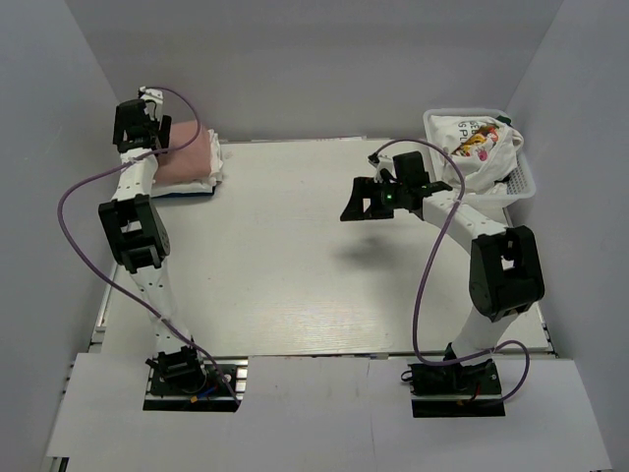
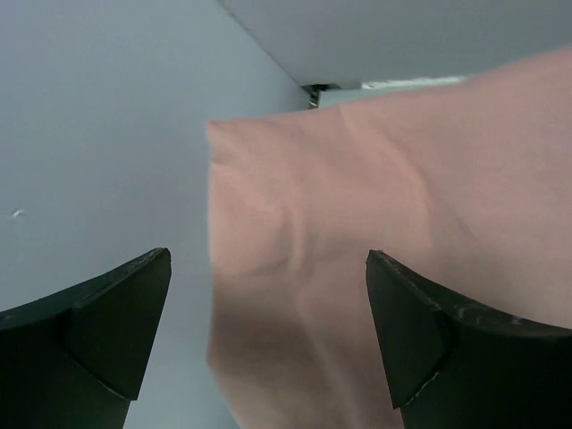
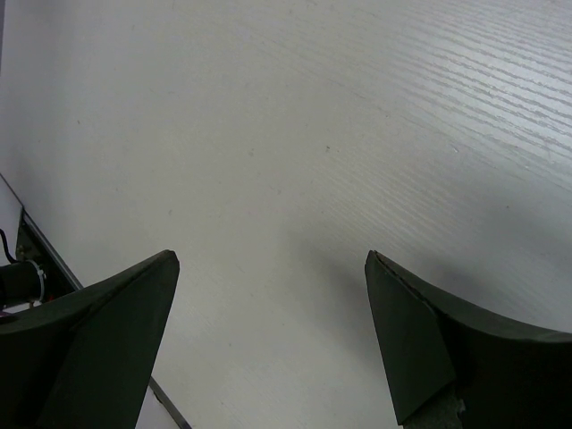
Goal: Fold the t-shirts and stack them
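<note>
left jaws open over the pink tee (image 1: 187,152), topping the stack (image 1: 200,187); right jaws open, empty, near the basket (image 1: 521,185), likely to fetch another

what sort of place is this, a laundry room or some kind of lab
Most likely a robotics lab test cell, not a home: two robot arms bolted to a white table boxed in by grey walls, with folded t-shirts stacked in one corner and a mesh basket in another.

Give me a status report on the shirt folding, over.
Left gripper open over folded pink t-shirt, far left. Right gripper open, empty. Printed t-shirt in basket. Nothing in the way.
</note>
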